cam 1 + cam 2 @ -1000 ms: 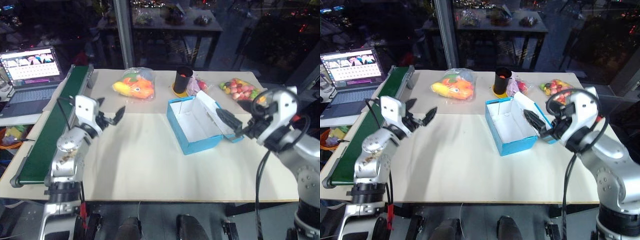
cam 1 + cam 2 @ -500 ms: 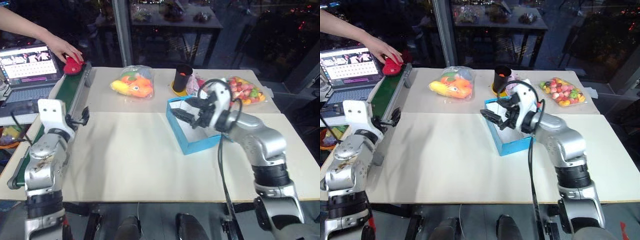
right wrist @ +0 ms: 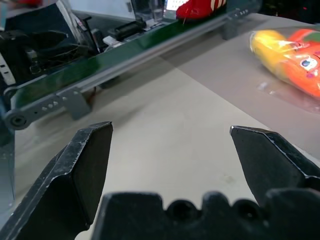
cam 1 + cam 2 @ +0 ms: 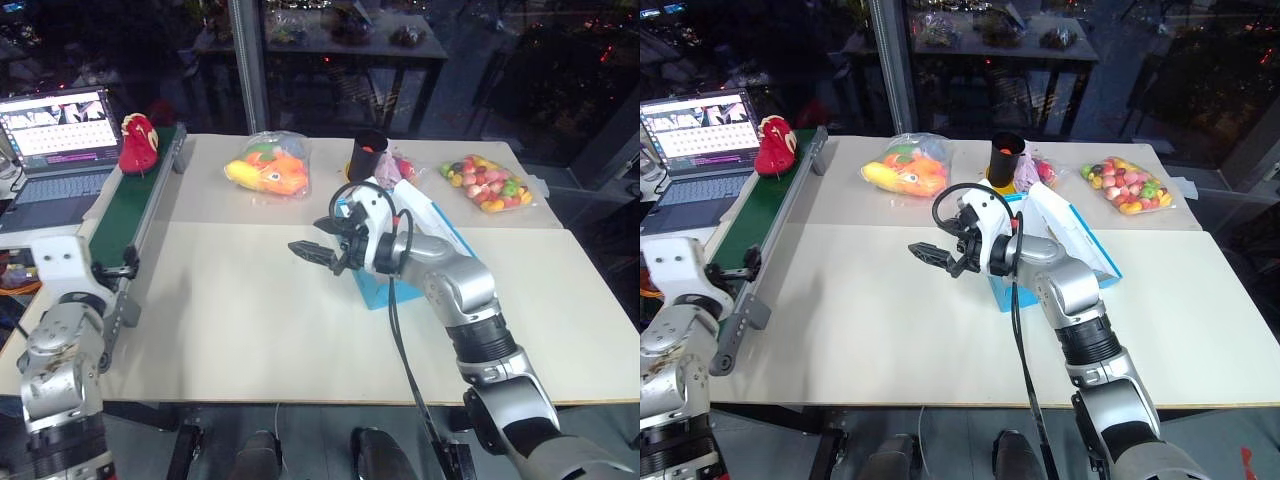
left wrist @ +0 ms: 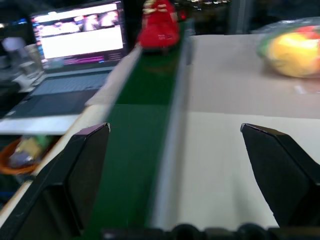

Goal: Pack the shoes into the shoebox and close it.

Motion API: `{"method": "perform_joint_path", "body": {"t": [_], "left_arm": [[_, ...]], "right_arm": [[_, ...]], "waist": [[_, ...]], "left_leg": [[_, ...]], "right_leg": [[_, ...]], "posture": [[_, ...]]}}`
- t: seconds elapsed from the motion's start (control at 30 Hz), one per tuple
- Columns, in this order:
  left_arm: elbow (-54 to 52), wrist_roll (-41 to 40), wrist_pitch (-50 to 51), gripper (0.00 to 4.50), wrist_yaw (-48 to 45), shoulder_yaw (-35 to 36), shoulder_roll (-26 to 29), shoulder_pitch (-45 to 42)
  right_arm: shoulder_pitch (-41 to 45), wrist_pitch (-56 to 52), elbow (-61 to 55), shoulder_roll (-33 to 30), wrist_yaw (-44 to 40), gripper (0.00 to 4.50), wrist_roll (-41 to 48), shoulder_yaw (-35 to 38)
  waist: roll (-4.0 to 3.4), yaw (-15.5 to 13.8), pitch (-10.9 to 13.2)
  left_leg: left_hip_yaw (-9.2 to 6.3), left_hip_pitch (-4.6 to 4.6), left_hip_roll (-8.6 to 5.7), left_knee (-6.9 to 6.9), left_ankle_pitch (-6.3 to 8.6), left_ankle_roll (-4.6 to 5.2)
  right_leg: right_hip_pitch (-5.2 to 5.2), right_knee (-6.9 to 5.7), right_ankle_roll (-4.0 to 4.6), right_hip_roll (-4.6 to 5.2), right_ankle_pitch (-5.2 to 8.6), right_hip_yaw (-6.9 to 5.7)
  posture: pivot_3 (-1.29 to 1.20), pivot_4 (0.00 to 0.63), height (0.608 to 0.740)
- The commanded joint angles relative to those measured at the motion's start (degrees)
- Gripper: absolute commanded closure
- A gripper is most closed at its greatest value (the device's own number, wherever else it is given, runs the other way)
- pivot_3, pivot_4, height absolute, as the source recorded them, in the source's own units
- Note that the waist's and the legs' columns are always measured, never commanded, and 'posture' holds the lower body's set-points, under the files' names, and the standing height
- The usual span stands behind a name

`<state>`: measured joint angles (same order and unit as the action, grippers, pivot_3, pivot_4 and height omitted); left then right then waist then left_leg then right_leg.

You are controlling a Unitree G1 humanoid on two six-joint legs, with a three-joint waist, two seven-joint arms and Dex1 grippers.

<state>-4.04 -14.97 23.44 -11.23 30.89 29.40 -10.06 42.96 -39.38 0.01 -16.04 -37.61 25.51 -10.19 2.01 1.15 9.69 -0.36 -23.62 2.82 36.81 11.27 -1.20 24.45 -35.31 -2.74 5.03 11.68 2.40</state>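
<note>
Right claw: the right gripper (image 4: pixel 936 257) was released, its 2 black fingers spread and holding nothing, hanging over the bare middle of the desk (image 4: pixel 890 330) just beside the shoebox's near-left corner and pointing toward the conveyor.
Left claw: the left gripper (image 5: pixel 182 175) was also released, fingers wide and nothing between them, at the desk's left edge, aimed along the conveyor belt (image 4: pixel 120 215).
Shoe: 1 red shoe (image 4: pixel 137 143) with yellow trim stood on the far end of the belt, near the desk's far-left corner, beside the laptop (image 4: pixel 55 135); a 2nd shoe could not be made out.
Shoebox: the blue shoebox (image 4: pixel 1060 235) sat right of the desk's centre, lid open and leaning away, partly hidden by the right arm; no shoe showed inside.
Bystanders: a bag of orange plush toys (image 4: pixel 268 168), a black cup (image 4: pixel 366 155) and a bag of coloured sweets (image 4: pixel 484 182) lined the far edge.
Step in hand: judged as fetching the 1st shoe; packing not begun.
Next move: probably 1 gripper must reach the shoe, close on its soft body, then carry it into the box.
</note>
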Motion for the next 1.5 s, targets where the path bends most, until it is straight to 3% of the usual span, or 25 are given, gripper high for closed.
{"method": "perform_joint_path", "body": {"t": [0.03, 0.57, 1.5], "left_arm": [[3.1, -1.3, -5.4, 0.0, -3.2, 2.6, 2.2, 0.1], [16.4, -3.4, -11.0, 0.0, -8.6, 4.4, 10.1, -5.7], [33.4, -6.8, -3.7, 0.0, -12.6, 3.3, 14.4, -10.7]], "right_arm": [[-0.9, 1.8, -3.7, 0.0, -0.9, 0.05, 0.2, 1.4], [-2.7, 6.9, -2.6, 1.3, 1.5, 0.05, -3.9, 1.9], [-3.3, 5.9, -3.4, 2.3, 1.6, 0.05, -4.1, 1.5]], "waist": [[0.0, 0.0, 0.0], [0.02, -0.1, 0.0], [0.03, 0.1, 0.0]], "left_leg": [[0.0, 0.01, 0.0, 0.0, 0.0, 0.0], [0.01, 0.02, 0.02, 0.0, -0.01, -0.03], [0.01, 0.06, 0.02, 0.0, -0.01, -0.03]], "right_leg": [[0.0, -0.01, 0.0, 0.0, 0.0, 0.0], [0.02, -0.04, 0.01, 0.0, 0.0, -0.01], [0.04, -0.15, 0.02, 0.0, 0.01, -0.01]], "posture": [[0.0, 0.15, 0.733], [0.0, 0.15, 0.733], [0.0, 0.15, 0.733]]}}
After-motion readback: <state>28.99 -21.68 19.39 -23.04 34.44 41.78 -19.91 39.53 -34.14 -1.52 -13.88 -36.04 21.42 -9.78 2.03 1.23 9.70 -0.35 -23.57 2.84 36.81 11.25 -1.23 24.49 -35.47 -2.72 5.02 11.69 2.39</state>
